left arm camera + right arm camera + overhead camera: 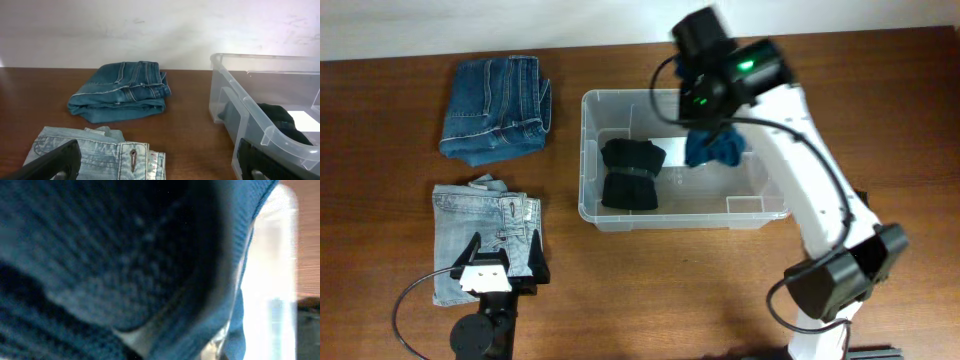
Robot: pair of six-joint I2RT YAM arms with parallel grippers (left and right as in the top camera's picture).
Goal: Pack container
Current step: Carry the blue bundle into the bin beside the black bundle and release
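The container (680, 222) sits mid-table, a little toward 3 o'clock. A folded black garment (632, 175) lies at its 9 o'clock end. At its 1 o'clock corner the right gripper (708, 120) is closed on a blue knit cloth (715, 147), which hangs inside. Dark jeans (492, 95) lie at the table's (670, 290) 10 o'clock. At 8 o'clock, the left gripper (503, 252) gapes fully, empty, over light jeans (480, 235).

Blue cloth (125, 255) blurred, hiding right jaws.
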